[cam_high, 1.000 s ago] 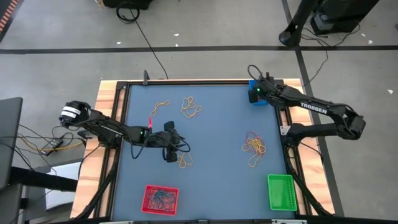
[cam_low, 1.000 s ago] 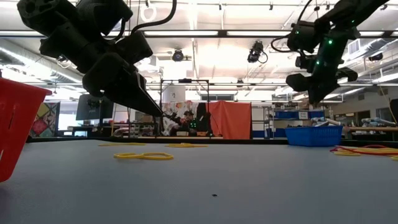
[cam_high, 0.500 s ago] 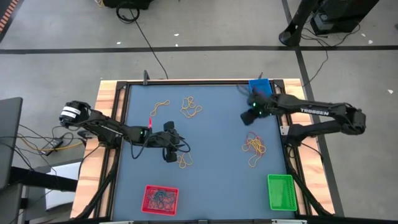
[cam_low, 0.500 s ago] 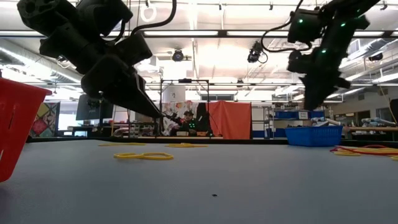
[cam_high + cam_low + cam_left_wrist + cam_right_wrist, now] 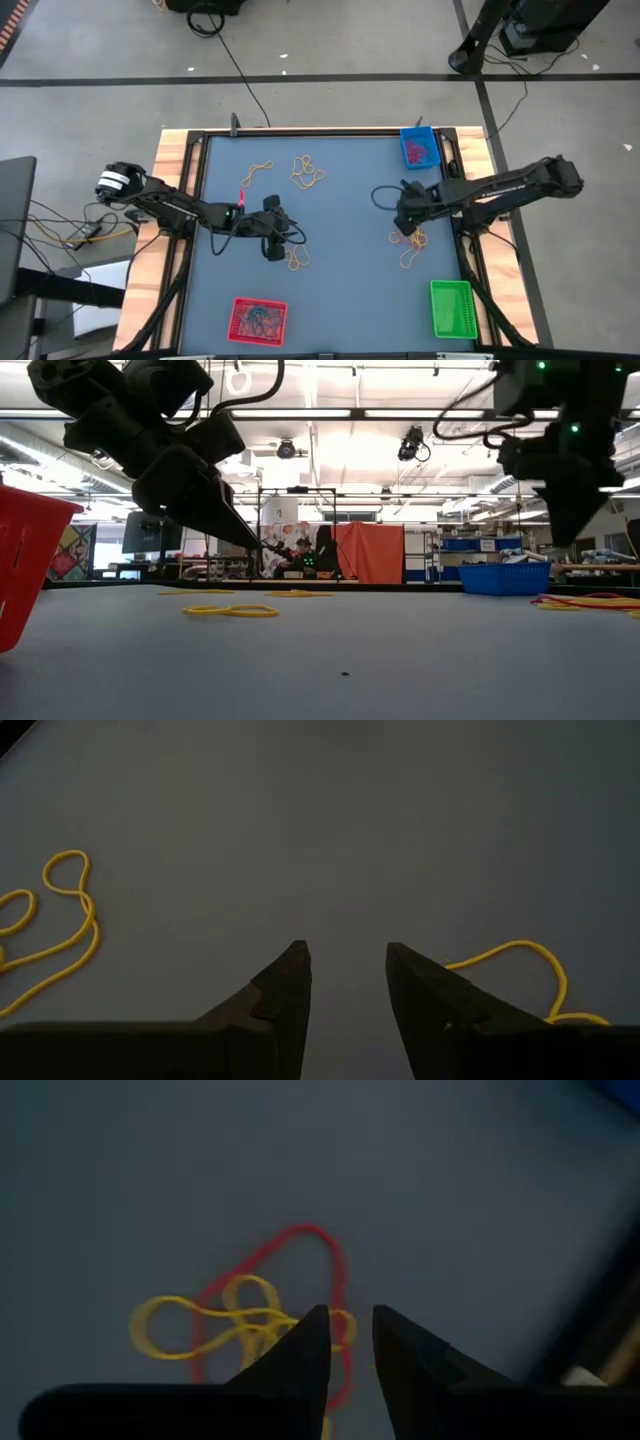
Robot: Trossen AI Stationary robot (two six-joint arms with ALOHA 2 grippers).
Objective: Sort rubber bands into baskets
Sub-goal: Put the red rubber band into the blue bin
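My left gripper (image 5: 272, 240) hovers open over the table's middle left; it also shows in its wrist view (image 5: 345, 955), with yellow rubber bands (image 5: 55, 925) on either side and none between the fingers. My right gripper (image 5: 405, 222) hangs above a tangle of yellow and red rubber bands (image 5: 410, 238), its fingers a small gap apart (image 5: 348, 1318) over the red loop (image 5: 300, 1270); in the low view it is clear of the table (image 5: 575, 530). The blue basket (image 5: 418, 148) stands at the far right, the green basket (image 5: 450, 308) near right, the red basket (image 5: 258, 320) near left.
More yellow and orange bands lie at the far middle (image 5: 307, 172) and far left (image 5: 258, 170), and yellow ones (image 5: 297, 258) lie beside the left gripper. The table has a raised dark frame (image 5: 300, 131). The blue and red baskets hold bands.
My right gripper has gone from over the blue basket at the far right toward the table's near edge and a little left, and now hangs above the yellow and red tangle. My left arm has kept still.
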